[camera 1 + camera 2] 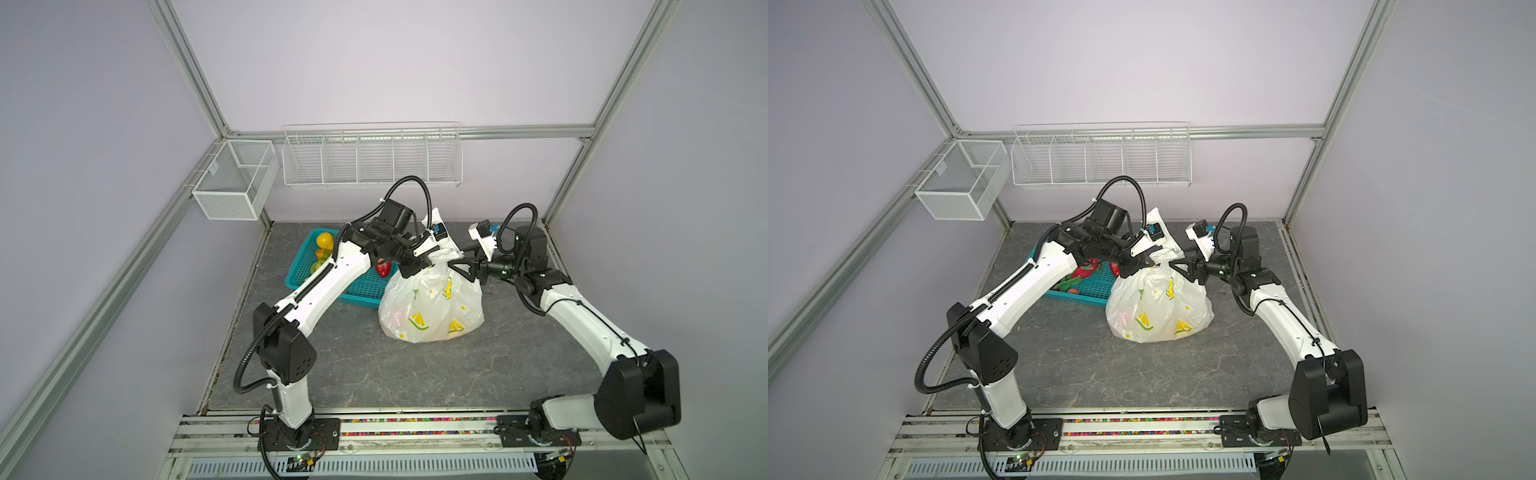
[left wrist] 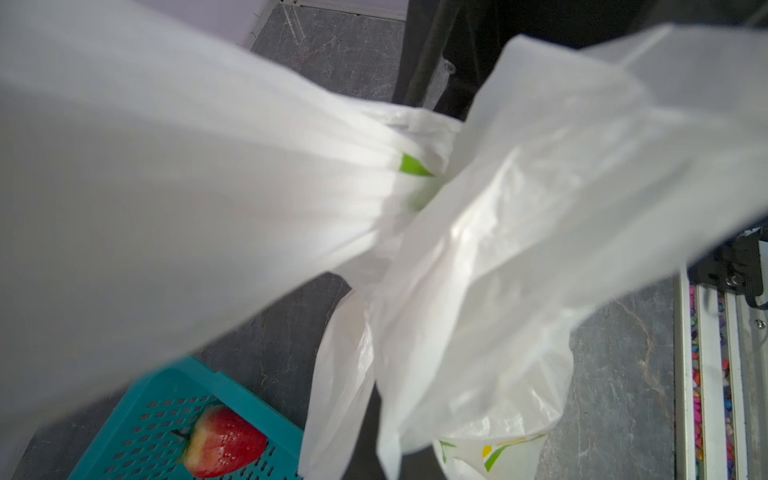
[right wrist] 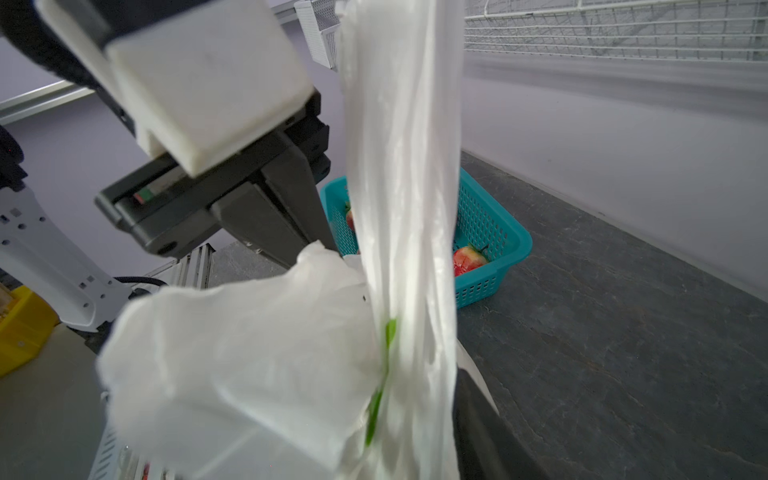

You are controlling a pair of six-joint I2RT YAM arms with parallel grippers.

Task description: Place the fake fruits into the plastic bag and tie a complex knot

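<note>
The plastic bag (image 1: pixel 432 307) (image 1: pixel 1158 311) stands full on the grey table, with fake fruits showing faintly through its wall. At its neck the straps bunch into a small knot (image 1: pixel 441 261) (image 2: pixel 415 174). My left gripper (image 1: pixel 433 256) (image 1: pixel 1152 261) is shut on one strap beside the knot; plastic hides its fingers in the left wrist view. My right gripper (image 1: pixel 457 259) (image 1: pixel 1177 259) stands open on the knot's other side. One dark finger (image 3: pixel 482 424) lies against the upright strap (image 3: pixel 403 187). More fake fruits lie in the teal basket (image 1: pixel 353 291): a yellow one (image 1: pixel 325 240) and a strawberry (image 2: pixel 224 446) (image 3: pixel 467 259).
The teal basket (image 1: pixel 1084 295) sits behind and left of the bag, partly under my left arm. A white wire rack (image 1: pixel 370 158) and a mesh box (image 1: pixel 232 183) hang at the back. A metal rail (image 1: pixel 415 424) runs along the table's front edge.
</note>
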